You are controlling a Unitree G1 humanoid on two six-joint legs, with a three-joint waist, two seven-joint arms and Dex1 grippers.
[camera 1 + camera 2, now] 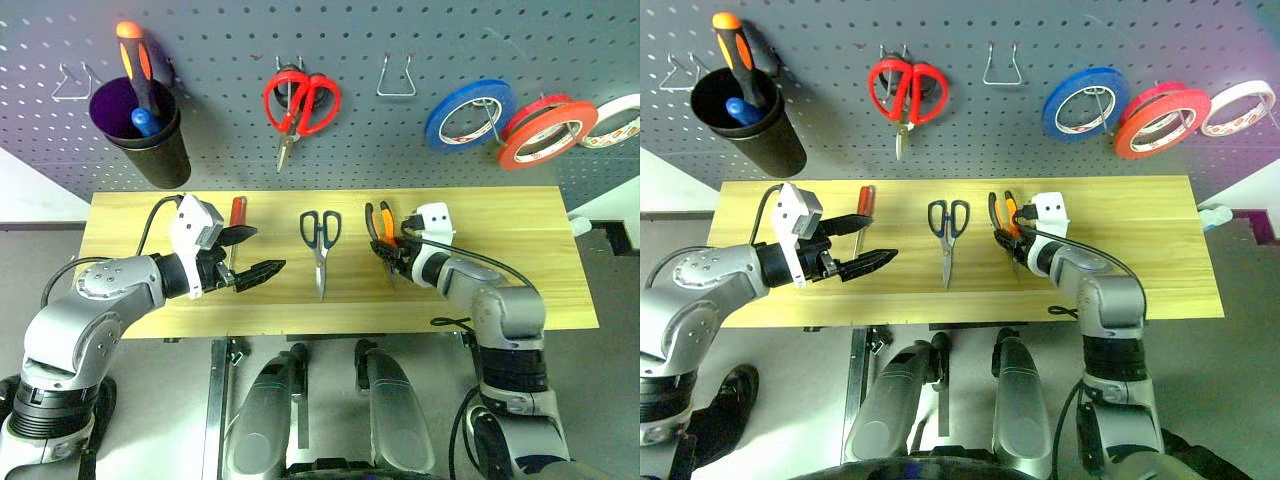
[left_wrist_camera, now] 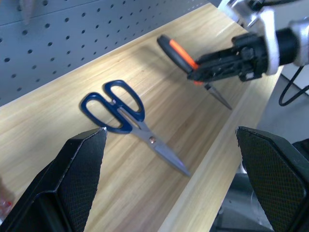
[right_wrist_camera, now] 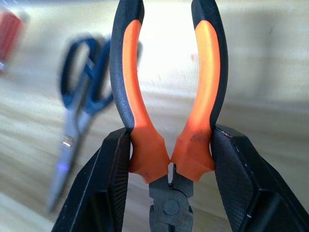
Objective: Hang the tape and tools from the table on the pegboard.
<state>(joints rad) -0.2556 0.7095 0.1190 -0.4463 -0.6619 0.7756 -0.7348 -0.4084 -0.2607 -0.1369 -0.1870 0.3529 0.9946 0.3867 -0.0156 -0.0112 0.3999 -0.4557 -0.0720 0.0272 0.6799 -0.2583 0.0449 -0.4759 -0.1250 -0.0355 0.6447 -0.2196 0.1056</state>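
Right pincer point(image 3: 166, 164) is clamped on the orange-and-black long-nose pliers point(image 1: 382, 228) low on the handles near the pivot, just right of the dark-blue-handled scissors point(image 1: 320, 240) on the light wood worktop point(image 1: 500, 250). Left pincer point(image 1: 250, 254) hangs wide apart, empty, left of the scissors. Risk: grip sits on tapered rubber, so the pliers could pivot or slip en route to the grey pegboard's point(image 1: 400, 40) bare wire hook point(image 1: 396, 78).

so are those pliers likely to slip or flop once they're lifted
Probably stiff: the long-nose pliers look like metal. The right hand clamps both orange-and-black handles low, near the pivot, so the long handles may swing. The grips look rubbery, so slipping seems unlikely.
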